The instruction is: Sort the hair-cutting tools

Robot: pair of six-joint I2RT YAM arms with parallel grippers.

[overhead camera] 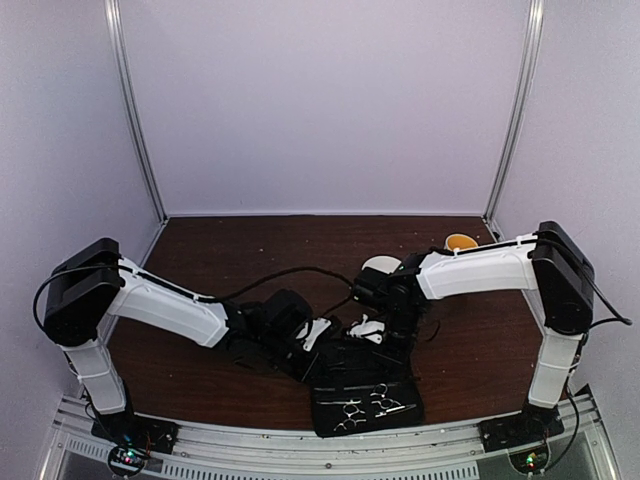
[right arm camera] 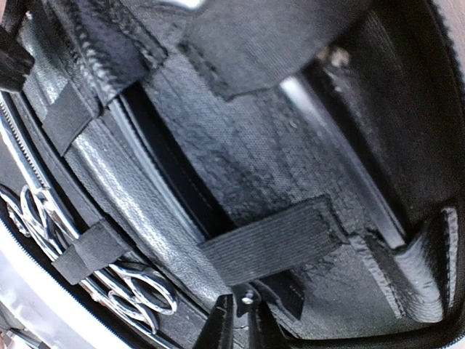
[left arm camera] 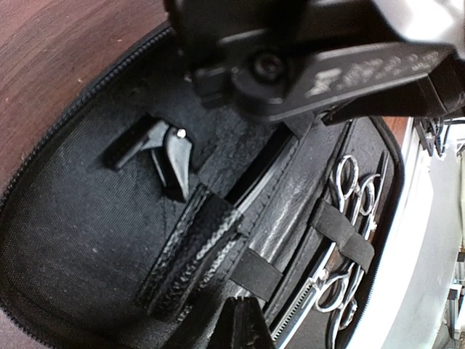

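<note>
A flat black case [overhead camera: 340, 375] lies open at the table's near edge. Two silver scissors [overhead camera: 365, 405] lie strapped in its near half, and they also show in the left wrist view [left arm camera: 301, 301] and the right wrist view [right arm camera: 168, 299]. My right gripper [right arm camera: 243, 320] reaches into the far half of the case [right arm camera: 254, 145]. Its fingers are nearly together on a small black piece with a silver rivet [right arm camera: 247, 297], beside an elastic strap [right arm camera: 272, 236]. My left gripper [left arm camera: 247, 320] is shut over the case lining [left arm camera: 73, 218], and nothing shows between its tips. The right fingers [left arm camera: 163, 156] also appear in the left wrist view.
A white bowl [overhead camera: 380, 264] and a small yellow bowl [overhead camera: 460, 242] stand on the brown table behind the right arm. Black cables trail across the middle. Both arms crowd over the case, wrists close together. A metal rail [overhead camera: 300, 450] runs along the near edge.
</note>
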